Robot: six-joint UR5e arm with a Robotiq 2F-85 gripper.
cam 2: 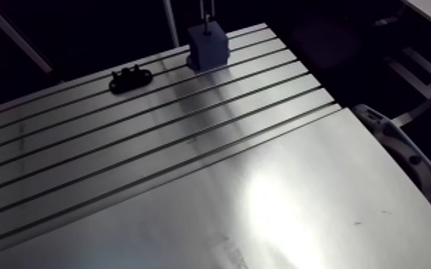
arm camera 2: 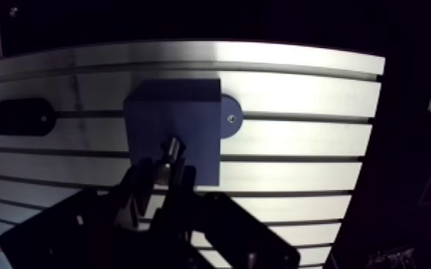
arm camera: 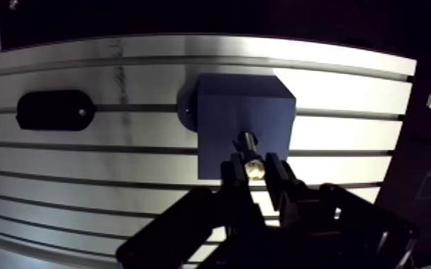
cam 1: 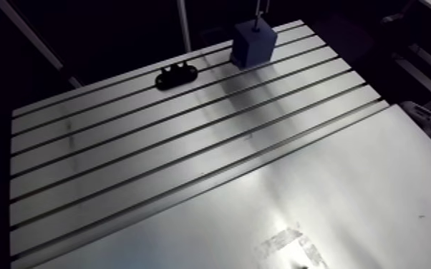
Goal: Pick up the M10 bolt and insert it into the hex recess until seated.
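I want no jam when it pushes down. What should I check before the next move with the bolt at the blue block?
1. Silver metal bolt clamped between the fingers: ok.
2. Bolt over the blue rectangular block: ok.
3. Bolt tip lined up with the hex recess: cannot tell, recess hidden.
4. Bolt seated: not ok, shank shows outside the block.
5. Black oval holder apart from the block on the slotted aluminium table: ok.

Block (cam 1: 253, 43) on table (cam 1: 190, 157) nr far edge; bracket (cam 1: 176, 75) beside, apart; bolt (arm camera: 248, 142) in pincer (arm camera: 253, 170) over block.
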